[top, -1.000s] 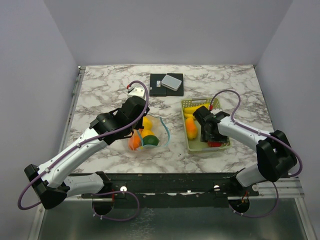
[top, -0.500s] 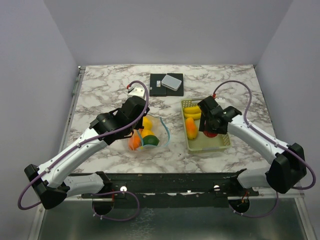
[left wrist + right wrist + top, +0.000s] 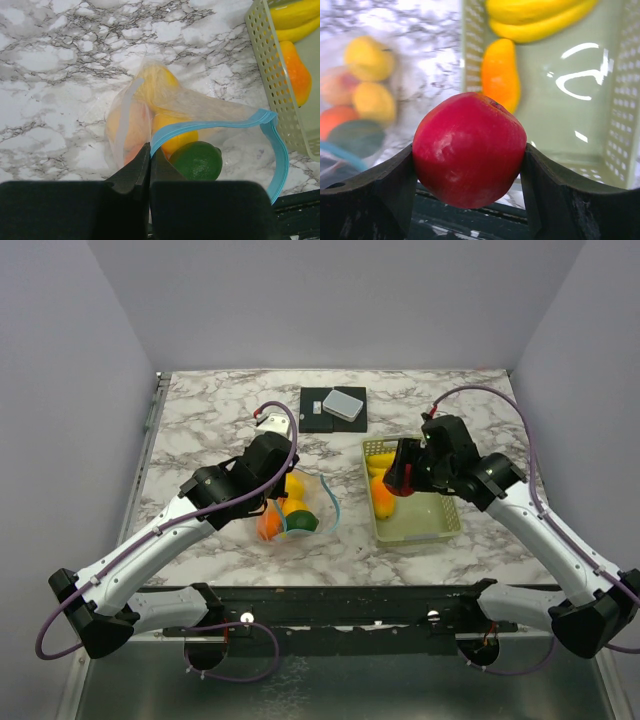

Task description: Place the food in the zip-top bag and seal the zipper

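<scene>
Right hand (image 3: 397,480) grips apple (image 3: 469,150); we see bag (image 3: 200,107) mouth at its 9 o'clock, left hand (image 3: 150,157) pinching its rim.

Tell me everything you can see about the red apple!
The red apple is round, smooth and shiny, like plastic, with a small dark mark near its top. Two black fingers of the right arm squeeze it from both sides, and nothing else seems to touch it. It looks lifted up in the air over the left part of the pale green basket.
</scene>
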### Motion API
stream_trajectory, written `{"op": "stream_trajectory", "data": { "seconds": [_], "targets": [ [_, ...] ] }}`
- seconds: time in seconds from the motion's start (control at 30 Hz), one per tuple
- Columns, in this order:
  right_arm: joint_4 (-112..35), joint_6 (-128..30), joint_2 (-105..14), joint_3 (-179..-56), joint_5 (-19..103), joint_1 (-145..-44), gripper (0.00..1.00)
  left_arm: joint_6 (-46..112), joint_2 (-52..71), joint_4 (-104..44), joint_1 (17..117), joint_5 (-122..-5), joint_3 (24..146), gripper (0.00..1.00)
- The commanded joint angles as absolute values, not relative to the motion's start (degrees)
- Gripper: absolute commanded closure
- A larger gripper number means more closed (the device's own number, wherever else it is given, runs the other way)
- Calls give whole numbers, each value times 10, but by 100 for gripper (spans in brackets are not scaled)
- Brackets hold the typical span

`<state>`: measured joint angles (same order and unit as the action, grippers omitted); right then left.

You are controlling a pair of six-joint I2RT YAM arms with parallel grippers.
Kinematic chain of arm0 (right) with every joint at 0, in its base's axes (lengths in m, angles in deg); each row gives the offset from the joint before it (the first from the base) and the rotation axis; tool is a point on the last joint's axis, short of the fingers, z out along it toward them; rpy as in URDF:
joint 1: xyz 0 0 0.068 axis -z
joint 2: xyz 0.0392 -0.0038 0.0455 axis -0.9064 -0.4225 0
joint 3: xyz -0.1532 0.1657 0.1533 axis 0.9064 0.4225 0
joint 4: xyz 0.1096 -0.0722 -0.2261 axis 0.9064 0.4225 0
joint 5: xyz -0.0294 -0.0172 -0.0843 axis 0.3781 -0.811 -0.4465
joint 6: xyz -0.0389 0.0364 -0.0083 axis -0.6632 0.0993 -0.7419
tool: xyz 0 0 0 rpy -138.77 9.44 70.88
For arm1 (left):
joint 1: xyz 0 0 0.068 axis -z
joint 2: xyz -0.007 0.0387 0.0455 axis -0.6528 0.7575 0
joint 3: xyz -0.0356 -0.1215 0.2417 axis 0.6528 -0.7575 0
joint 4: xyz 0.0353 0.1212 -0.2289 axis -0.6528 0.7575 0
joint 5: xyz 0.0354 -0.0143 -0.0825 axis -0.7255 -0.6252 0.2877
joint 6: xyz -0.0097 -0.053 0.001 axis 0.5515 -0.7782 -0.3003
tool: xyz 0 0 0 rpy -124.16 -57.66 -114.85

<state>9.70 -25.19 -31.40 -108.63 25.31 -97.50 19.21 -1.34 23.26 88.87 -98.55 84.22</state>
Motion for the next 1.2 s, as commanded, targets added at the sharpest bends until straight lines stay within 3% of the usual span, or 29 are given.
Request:
{"op": "stream_trajectory", "data": {
  "seconds": [0.0,0.37,0.7,1.17],
  "targets": [
    [43,-282,-292,-1113,383,-972,61,193,-18,224,889,-982,842,100],
    [-19,-290,-297,-1152,481,-1025,62,190,-11,225,890,-980,848,100],
    [-53,-293,-350,-1186,434,-1138,61,187,-8,225,890,-980,851,100],
    [-97,-287,-457,-1217,378,-1220,61,188,-2,227,890,-980,857,100]
  ]
}}
